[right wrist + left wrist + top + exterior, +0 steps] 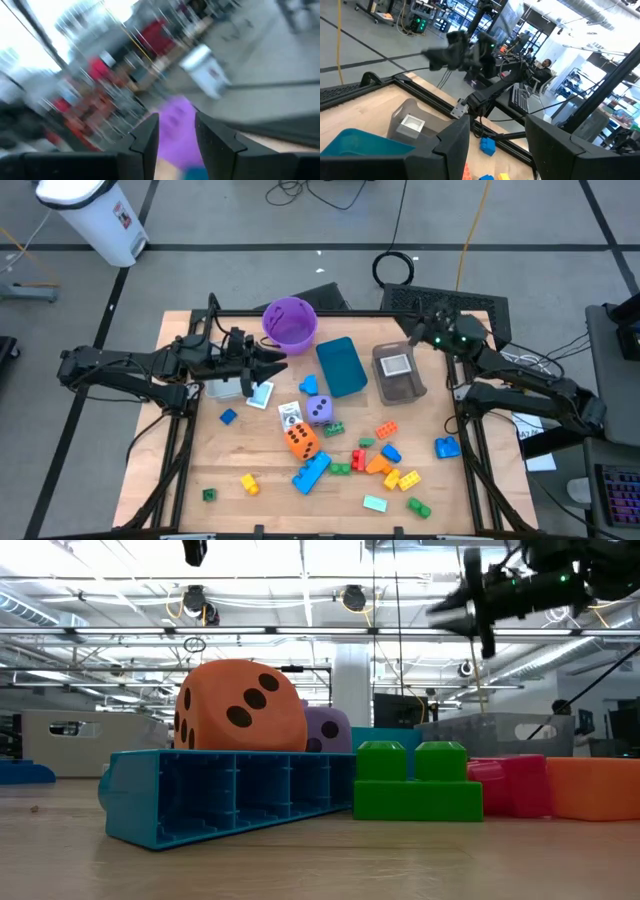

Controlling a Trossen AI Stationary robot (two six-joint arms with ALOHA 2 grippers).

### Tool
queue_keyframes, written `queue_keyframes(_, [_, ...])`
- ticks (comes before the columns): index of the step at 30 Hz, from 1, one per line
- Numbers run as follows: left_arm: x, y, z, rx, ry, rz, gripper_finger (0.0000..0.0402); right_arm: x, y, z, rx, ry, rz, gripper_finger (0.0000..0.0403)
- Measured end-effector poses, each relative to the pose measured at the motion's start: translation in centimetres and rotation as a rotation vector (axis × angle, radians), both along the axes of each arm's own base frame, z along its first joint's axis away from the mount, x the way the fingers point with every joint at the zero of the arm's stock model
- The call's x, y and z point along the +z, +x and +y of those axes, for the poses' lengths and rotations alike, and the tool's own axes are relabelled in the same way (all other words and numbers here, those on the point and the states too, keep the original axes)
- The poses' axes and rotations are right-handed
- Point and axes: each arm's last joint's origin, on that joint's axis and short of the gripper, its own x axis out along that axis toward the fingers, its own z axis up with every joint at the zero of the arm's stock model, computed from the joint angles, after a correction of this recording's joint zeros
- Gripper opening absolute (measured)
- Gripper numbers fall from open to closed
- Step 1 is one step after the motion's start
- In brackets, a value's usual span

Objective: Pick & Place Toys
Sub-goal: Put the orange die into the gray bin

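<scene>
**Toys scattered on the table, both grippers raised and empty**

Nearest the low camera, a long blue plastic brick (225, 795) is seen lying tilted on the wooden table (200, 455), with a green two-stud brick (415, 783) just beside it. Behind the blue brick, the large orange dotted die (240, 707) is seen, and it is taken here as the landmark. A smaller purple dotted die (319, 409) lies just beyond the orange die, toward the bins, and a small flat picture card (290, 412) lies beside it. On the near side of the orange die, red, orange, yellow and green bricks (385, 462) are clustered, and a single yellow brick (249, 483) and a small green brick (208, 495) lie well apart from them. A small blue brick (228, 417) is found between the orange die and the left arm.

Beyond the orange die, a teal bin (340, 366), a grey bin (399, 372) holding a white square piece, and a round purple bucket (290, 321) are lined along the far half of the table.

The left gripper (272, 362) is held above the table near the purple bucket, its fingers (454, 145) spread apart with nothing between them. The right gripper (416, 333) is raised near the grey bin; its fingers (146, 134) are parted and nothing is grasped.
</scene>
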Motion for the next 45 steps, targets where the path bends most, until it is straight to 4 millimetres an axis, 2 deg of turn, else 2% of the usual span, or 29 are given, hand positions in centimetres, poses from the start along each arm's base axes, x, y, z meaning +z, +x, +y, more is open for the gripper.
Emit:
queue_keyframes(5, [0.0,0.0,0.0,-0.001,0.000,0.000,0.0200,1.9,0.6,0.9,0.113,0.066,-0.286,0.0118])
queue_keyframes(10, [0.0,0.0,-0.8,-0.037,0.014,0.005,0.0200,3.0,1.8,3.0,0.293,0.001,-0.369,0.0118])
queue_keyframes(13, [-0.2,0.0,-1.5,-0.065,0.027,0.027,0.0200,3.9,3.1,4.6,0.374,-0.024,-0.316,0.0118])
queue_keyframes(16, [-0.9,0.5,-2.2,-0.058,0.032,0.072,0.0200,5.0,4.8,6.3,0.423,-0.049,-0.192,0.0118])
queue_keyframes(20, [-1.5,1.0,-3.1,-0.090,0.024,0.109,0.0200,5.9,7.3,8.6,0.421,-0.116,0.032,0.0118])
queue_keyframes(24, [-2.3,1.5,-4.2,-0.131,0.008,0.146,0.0200,6.5,9.8,10.6,0.423,-0.200,0.182,0.0118])
queue_keyframes(30, [-2.5,1.6,-5.8,-0.179,0.005,0.184,0.0200,6.7,13.4,12.4,0.444,-0.262,0.251,0.0118])
queue_keyframes(35, [-1.3,1.1,-7.1,-0.192,0.047,0.255,0.0200,5.9,16.0,13.4,0.471,-0.275,0.301,0.0118])
queue_keyframes(38, [0.1,0.3,-7.9,-0.188,0.093,0.308,0.0200,5.5,17.2,14.0,0.474,-0.272,0.320,0.0118])
queue_keyframes(45, [2.3,-0.6,-10.1,-0.237,0.151,0.436,0.0200,5.3,17.9,16.5,0.360,-0.272,0.344,0.0118])
